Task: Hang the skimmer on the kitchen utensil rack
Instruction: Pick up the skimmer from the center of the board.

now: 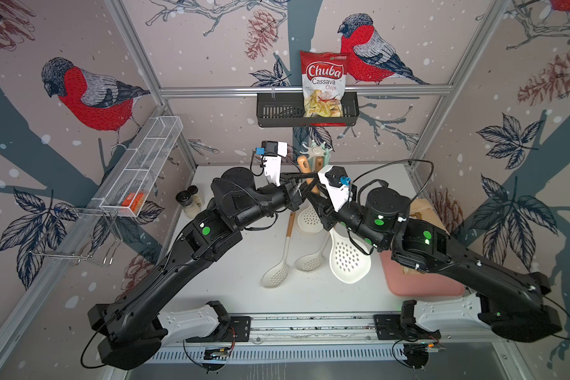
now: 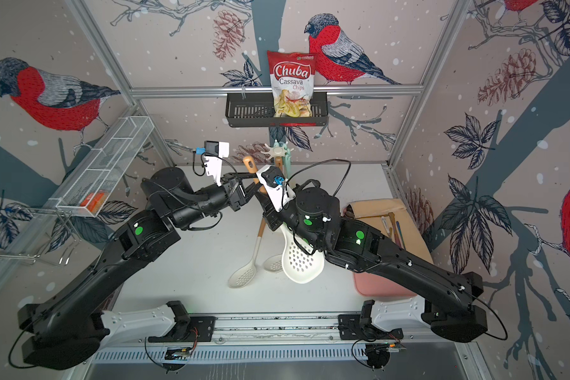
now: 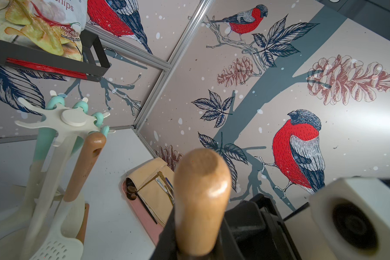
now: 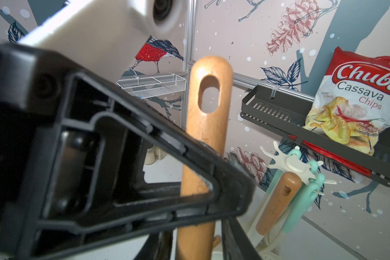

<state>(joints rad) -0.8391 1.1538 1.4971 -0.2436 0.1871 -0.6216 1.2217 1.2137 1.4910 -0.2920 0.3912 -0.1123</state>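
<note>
The left pincer (image 3: 198, 244) is clamped on the light wooden handle of the cream skimmer (image 1: 305, 170). The skimmer stands nearly upright above the white surface (image 1: 227, 283), its rounded end rising past the fingers. The right pincer (image 4: 198, 247) sits lower on the same handle with a dark finger on each side; whether it presses the wood I cannot tell. The cream-white kitchen utensil rack (image 1: 314, 151), a thin pole topped by a star of short hook arms, stands just behind the held handle, apart from it. It carries mint-green handled tools (image 3: 45, 139) and another wooden-handled utensil (image 3: 83, 166).

The right wrist view shows the oval hanging hole in the handle's end. The left wrist view meets that end head-on, so the hole is hidden. Only the top views show the skimmer's broad perforated head (image 2: 298, 261) under the right arm, and a slotted spoon (image 1: 274, 275) lying on the surface.

The black slotted basket (image 1: 277, 113) on the back rail holds a red-and-white bag of cassava chips (image 1: 323, 82). The white wire mesh shelf (image 1: 145, 164) on the side wall holds an orange packet (image 1: 133, 200). A beige pouch (image 2: 372, 210) with slim tools lies on a pink tray (image 2: 385, 286).
</note>
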